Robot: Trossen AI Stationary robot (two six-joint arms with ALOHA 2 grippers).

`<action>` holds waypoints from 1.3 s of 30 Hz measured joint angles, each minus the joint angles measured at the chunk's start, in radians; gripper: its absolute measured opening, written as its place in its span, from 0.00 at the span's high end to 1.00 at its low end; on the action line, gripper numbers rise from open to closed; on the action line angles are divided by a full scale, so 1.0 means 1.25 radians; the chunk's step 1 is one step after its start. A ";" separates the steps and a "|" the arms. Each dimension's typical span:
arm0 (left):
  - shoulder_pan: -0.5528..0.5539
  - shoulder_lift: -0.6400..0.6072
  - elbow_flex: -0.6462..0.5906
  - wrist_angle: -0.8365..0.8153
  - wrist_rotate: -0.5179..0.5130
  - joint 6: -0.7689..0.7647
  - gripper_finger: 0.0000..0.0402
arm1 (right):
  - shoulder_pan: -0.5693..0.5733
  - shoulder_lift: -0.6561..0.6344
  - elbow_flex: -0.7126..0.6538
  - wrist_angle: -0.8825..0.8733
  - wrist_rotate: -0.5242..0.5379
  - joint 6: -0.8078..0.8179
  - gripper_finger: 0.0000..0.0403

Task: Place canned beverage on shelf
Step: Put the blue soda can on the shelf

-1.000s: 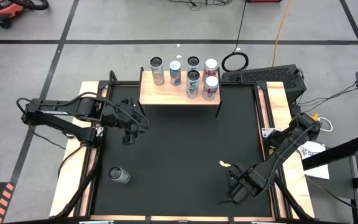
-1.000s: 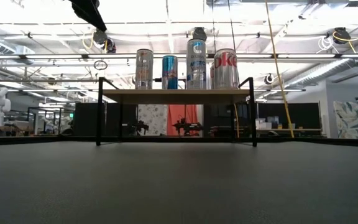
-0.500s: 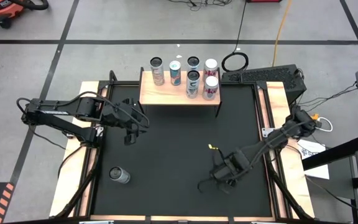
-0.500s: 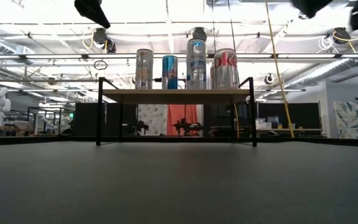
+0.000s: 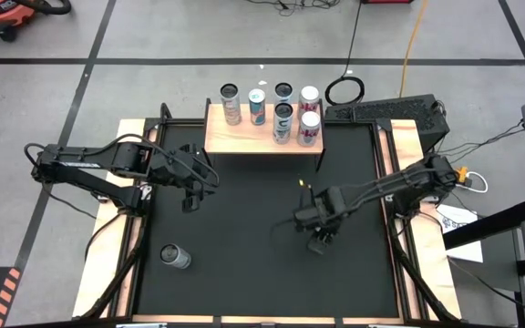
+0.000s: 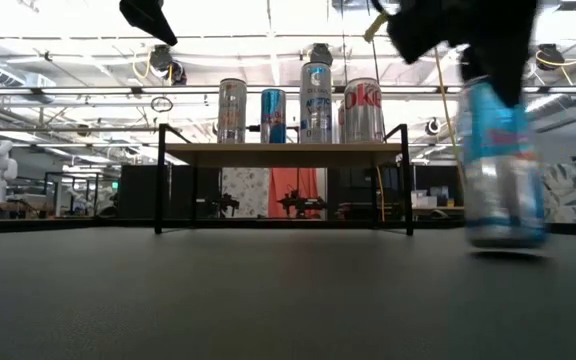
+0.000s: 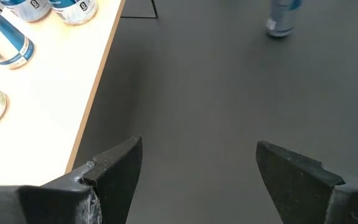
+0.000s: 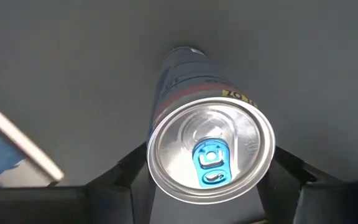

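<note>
The shelf [image 5: 262, 132], a light-wood board on thin black legs, stands at the table's far edge with several cans upright on it; it also shows in the low view [image 6: 283, 153]. My right gripper [image 5: 313, 221] is over the middle-right of the black mat, shut on a silver and blue can [image 6: 501, 165], whose top shows in the right wrist view [image 8: 211, 152]. My left gripper [image 5: 190, 189] is open and empty at the left, just in front of the shelf's left end. Another silver can [image 5: 175, 257] rests on the mat at the near left. My right gripper pinches the can between its two fingers [image 8: 129, 174], one on each side of the wall just below the top rim [image 8: 160, 168]. The fingers come from above, pointing down. The can hangs upright below them with its base [image 6: 508, 240] close over the mat.
Long wooden strips [image 5: 108, 264] run along the mat's left and right sides. The open mat [image 5: 244, 228] lies between my grippers and in front of the shelf. Cables and a black box [image 5: 399, 109] lie past the far right corner.
My right gripper has gone from the near right corner toward the table's left and far edge, carrying the can upright into the low view. My left gripper has kept still.
</note>
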 joint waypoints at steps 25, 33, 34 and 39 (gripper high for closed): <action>0.000 0.000 0.000 0.024 -0.025 -0.029 0.21 | -0.271 0.043 0.483 0.001 0.170 -0.397 0.52; 0.000 0.000 0.000 0.068 -0.052 -0.039 0.21 | -0.315 0.159 0.744 -0.050 0.169 -0.523 0.52; 0.000 0.000 0.000 0.075 -0.063 -0.030 0.21 | -0.320 0.167 0.748 -0.042 0.167 -0.529 0.52; 0.008 0.000 0.000 0.118 -0.107 0.036 0.21 | -0.334 0.180 0.736 -0.047 0.123 -0.541 0.52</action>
